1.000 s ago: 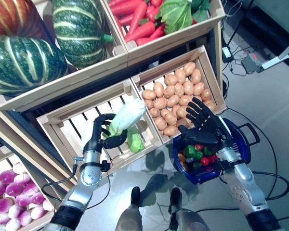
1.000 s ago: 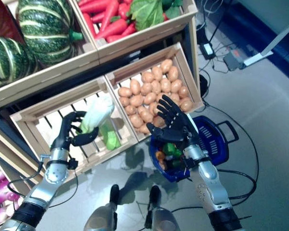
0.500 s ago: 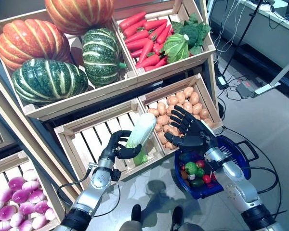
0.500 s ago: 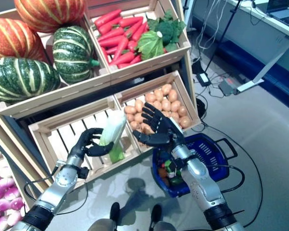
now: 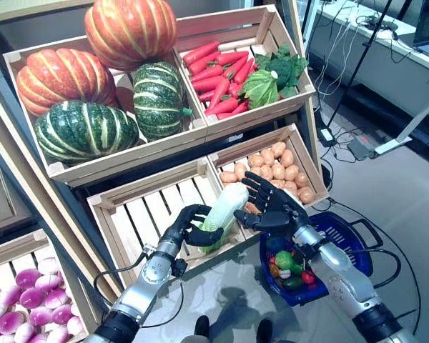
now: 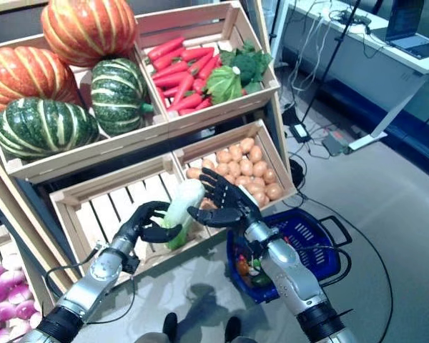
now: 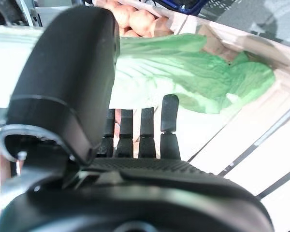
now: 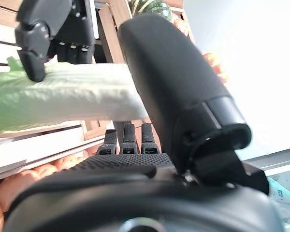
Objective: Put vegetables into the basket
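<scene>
My left hand [image 5: 191,227] is shut on a long pale green and white cabbage [image 5: 225,207] and holds it above the front corner of a slatted wooden crate [image 5: 146,214]. In the left wrist view the cabbage [image 7: 183,72] lies between the thumb and the fingers [image 7: 145,130]. My right hand [image 5: 270,209] is open, its fingers straight, right at the cabbage's white end [image 8: 77,94]. The blue basket [image 5: 347,241] stands on the floor below and to the right of that hand. It holds green, red and orange vegetables [image 5: 289,263].
A tall wooden stand [image 5: 200,128] with crates on shelves fills the left and middle. A crate of potatoes [image 5: 279,161] lies just behind my right hand. Cables and a power brick [image 5: 361,146] lie on the grey floor at the right, by a white table leg [image 5: 415,125].
The camera has tilted up. My left hand has carried the cabbage to the right. My right hand has moved left from above the basket to the cabbage's white end.
</scene>
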Tool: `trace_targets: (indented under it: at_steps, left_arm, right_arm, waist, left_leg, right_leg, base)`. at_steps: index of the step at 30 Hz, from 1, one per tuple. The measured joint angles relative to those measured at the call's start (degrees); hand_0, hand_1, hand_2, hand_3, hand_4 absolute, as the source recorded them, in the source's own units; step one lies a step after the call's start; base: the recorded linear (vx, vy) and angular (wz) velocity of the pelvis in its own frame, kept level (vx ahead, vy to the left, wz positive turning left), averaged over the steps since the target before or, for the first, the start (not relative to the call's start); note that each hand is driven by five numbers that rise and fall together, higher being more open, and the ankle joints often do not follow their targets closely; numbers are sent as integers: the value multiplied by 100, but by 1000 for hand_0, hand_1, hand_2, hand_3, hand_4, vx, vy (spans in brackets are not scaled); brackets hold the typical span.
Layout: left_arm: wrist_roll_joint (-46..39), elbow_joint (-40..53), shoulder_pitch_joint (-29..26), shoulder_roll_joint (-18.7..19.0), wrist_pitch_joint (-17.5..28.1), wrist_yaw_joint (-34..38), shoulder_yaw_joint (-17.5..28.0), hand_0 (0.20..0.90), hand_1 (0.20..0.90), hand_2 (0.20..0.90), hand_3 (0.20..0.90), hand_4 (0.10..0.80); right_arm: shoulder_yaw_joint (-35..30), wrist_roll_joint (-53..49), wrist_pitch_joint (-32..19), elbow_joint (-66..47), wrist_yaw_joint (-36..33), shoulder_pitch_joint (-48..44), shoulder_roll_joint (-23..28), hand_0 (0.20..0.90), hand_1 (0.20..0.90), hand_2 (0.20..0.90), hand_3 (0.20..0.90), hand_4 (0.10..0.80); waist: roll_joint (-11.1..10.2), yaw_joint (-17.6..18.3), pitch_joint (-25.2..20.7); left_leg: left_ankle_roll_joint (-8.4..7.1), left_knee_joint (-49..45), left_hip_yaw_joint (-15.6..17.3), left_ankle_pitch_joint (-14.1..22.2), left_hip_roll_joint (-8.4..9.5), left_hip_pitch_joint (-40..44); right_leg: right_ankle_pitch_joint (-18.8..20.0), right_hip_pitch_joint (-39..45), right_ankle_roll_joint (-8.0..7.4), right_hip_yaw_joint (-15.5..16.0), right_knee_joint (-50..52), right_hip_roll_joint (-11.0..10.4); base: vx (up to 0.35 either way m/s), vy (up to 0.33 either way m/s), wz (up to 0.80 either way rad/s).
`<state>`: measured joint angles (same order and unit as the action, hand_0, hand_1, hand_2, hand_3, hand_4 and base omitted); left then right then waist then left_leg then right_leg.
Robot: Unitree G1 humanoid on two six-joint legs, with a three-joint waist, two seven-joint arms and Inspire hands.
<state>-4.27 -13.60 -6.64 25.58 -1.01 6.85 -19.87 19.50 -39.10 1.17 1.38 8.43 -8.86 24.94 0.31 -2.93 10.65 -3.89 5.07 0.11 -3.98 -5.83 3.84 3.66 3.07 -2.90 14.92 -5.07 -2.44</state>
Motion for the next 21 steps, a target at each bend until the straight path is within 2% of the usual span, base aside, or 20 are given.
trace_targets:
  at_steps: [8,16,21]
  left_arm:
    - [-80,-1,6,3,-132,-416,-227,300,300,300,300,400]
    - [-165,1,2,40,-142,-818,-230,300,300,300,300,400]
    - [-475,1,2,52,-184,-902,-246,300,300,300,300,400]
  right_arm:
    - [165,-251,1,71,65,-1,-142,900,900,900,900,800]
    - [172,-494,4,125,65,-2,-142,900,900,900,900,800]
    - [170,-994,2,169,65,-14,-214,900,900,900,900,800]
  waist:
    - [-7,1,-121]
    - [-7,8,-149]
    - [-2,13,-163]
  left_leg:
    - [16,2,0,12,3,15]
    - [16,1,1,12,3,15]
    - [16,1,2,12,3,17]
  right_leg:
    - [-3,16,-2,-1,0,-4]
    - [-2,15,-2,-4,0,-4]
    - [-2,15,-2,-7,0,-4]
  base:
    - [0,0,0]
    - [0,0,0]
    - [0,0,0]
